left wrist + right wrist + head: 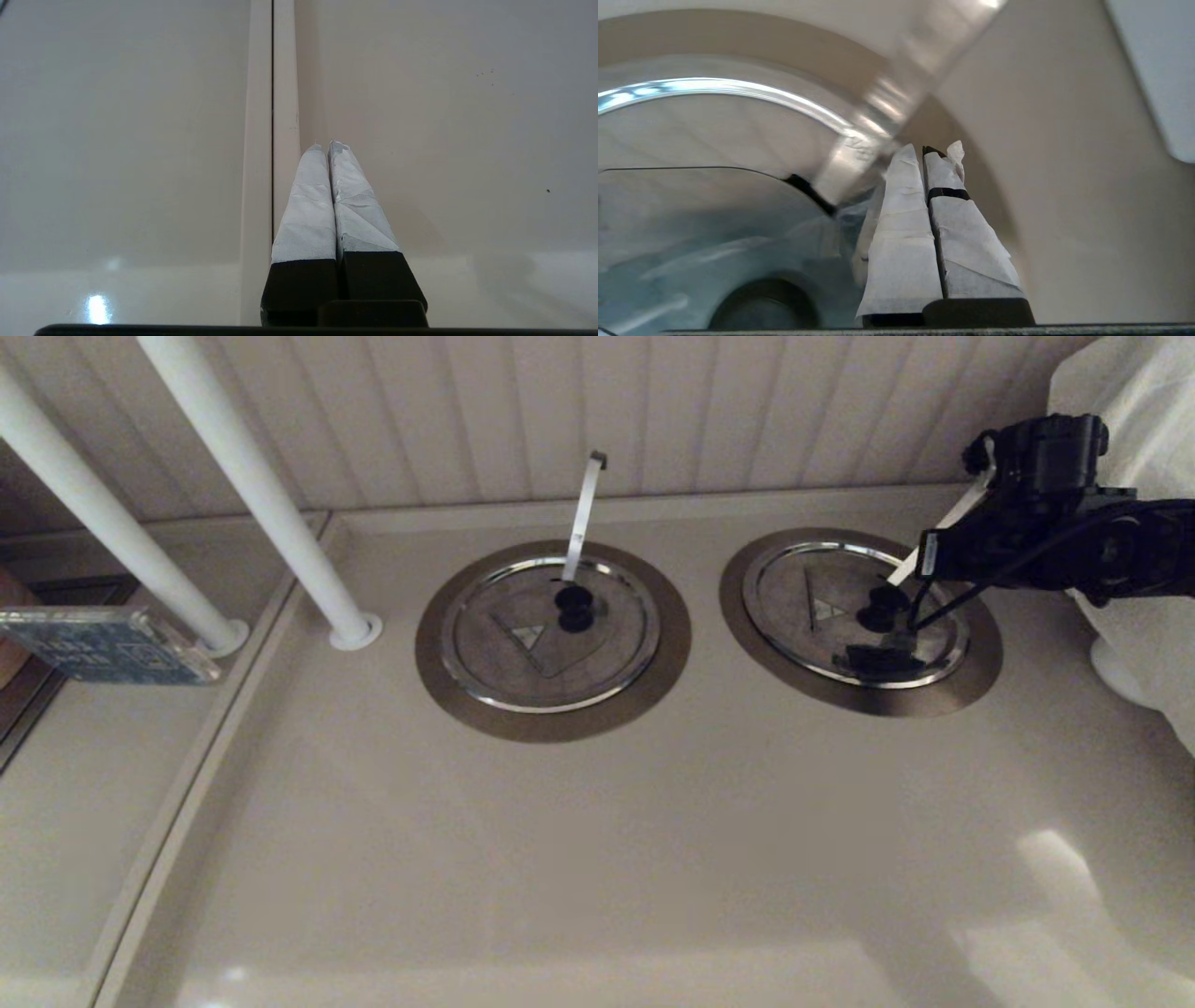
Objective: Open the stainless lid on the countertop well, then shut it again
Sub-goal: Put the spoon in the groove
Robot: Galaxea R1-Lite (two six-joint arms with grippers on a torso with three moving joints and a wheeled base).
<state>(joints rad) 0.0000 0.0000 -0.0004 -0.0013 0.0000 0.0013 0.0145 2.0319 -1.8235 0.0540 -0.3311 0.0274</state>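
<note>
**Beige countertop, two lidded wells, right arm at the right-hand one**

You are looking down on a glossy beige countertop (597, 859) that is running back to a white panelled wall (653, 411). Nearest you the counter is lying bare, catching only soft glare. Off at its left edge, the left gripper (325, 145) is hanging over a seam between two counter panels, its taped fingers (308, 205) pressed together with nothing between them; the head view is not showing it.

Further back, two round steel lids are sitting side by side in the counter. The stainless lid (822, 607) is the right-hand one, lying flat and closed in the countertop well (980, 663), whose wide brushed ring is showing around it. Its black knob (882, 607) is sitting near the centre, a small triangle sticker (825, 610) beside it, and its slanted metal strip (943, 527) is leaning up toward the wall. The right gripper (931, 151) is reaching in from the right, just over the lid's far right rim beside that strip, its wrapped fingers (901, 224) squeezed together and pinching nothing.

To the left, the twin lid (523, 663) is lying closed, its strip (583, 513) standing nearly upright. Two white poles (252, 485) are rising at the far left.
</note>
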